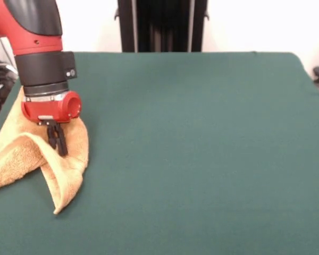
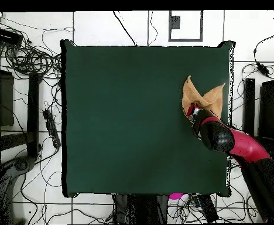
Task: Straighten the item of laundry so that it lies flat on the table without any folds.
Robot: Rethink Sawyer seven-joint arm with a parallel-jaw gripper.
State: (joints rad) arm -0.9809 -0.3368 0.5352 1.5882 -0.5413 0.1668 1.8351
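The orange-tan towel (image 1: 69,170) lies crumpled at the left edge of the dark green table (image 1: 202,159) in the front view. One fold rises in a ridge toward my gripper and a long point hangs down toward the near side. My gripper (image 1: 58,142) stands over the towel's middle, its black fingers close together and pinching the cloth. In the overhead view the towel (image 2: 202,96) lies near the table's (image 2: 133,117) right edge, with two pointed flaps, and my gripper (image 2: 192,111) is at its lower end. No tag or stripe bands show.
The towel's left part reaches the table's left edge in the front view. The black pedestal (image 1: 162,24) stands at the far side. Cables and dark equipment (image 2: 22,70) lie on the floor around the table.
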